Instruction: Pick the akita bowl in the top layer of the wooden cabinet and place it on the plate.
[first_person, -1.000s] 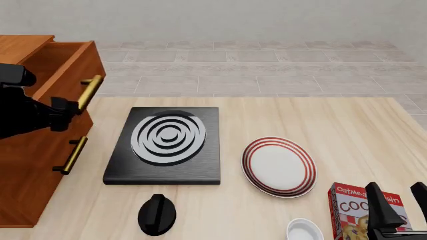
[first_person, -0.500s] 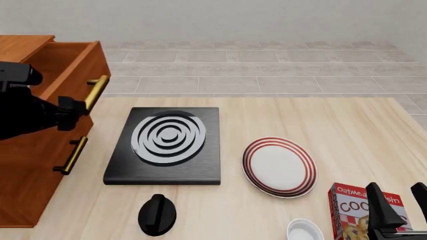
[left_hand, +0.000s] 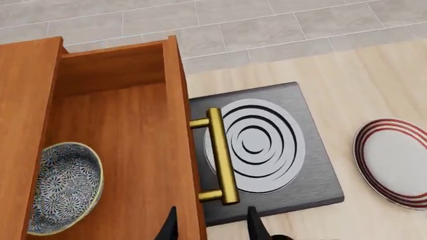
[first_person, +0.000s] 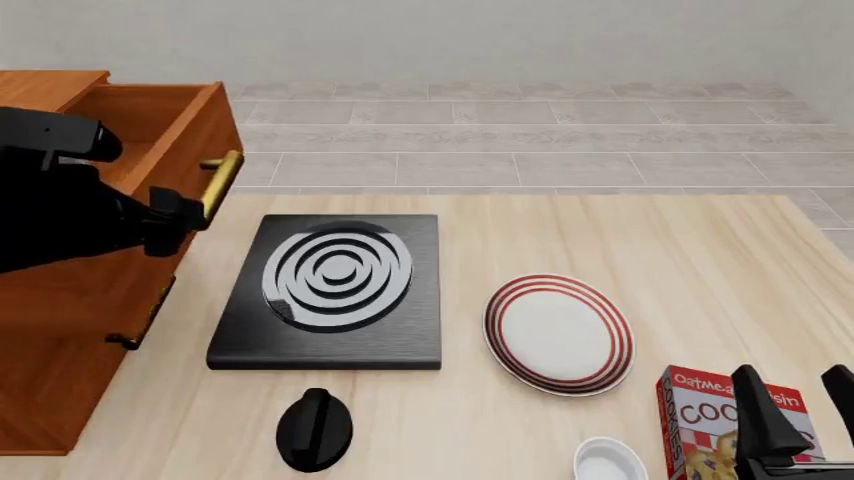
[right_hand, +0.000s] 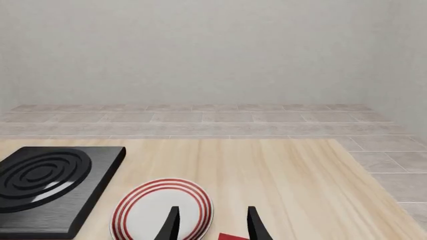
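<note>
Top drawer (first_person: 167, 125) slid further out — left gripper (left_hand: 212, 227) fingers apart, astride the handle (left_hand: 221, 156), still pulling; we risk clipping the drawer front reaching for the bowl (left_hand: 63, 187).

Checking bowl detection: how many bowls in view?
2. A patterned bowl inside the open top drawer; a plain white bowl at the table's near edge beside the cookie box.

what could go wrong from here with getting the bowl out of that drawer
1. The top drawer overhangs the black stove, so the left gripper, whose open fingers straddle the drawer's front panel, may knock the brass handle when repositioning.
2. The akita bowl sits upright on the drawer's floor, leaving little finger room; a grasp could slip.
3. Carrying it to the plate means crossing the stove; a low path risks a bump.
</note>
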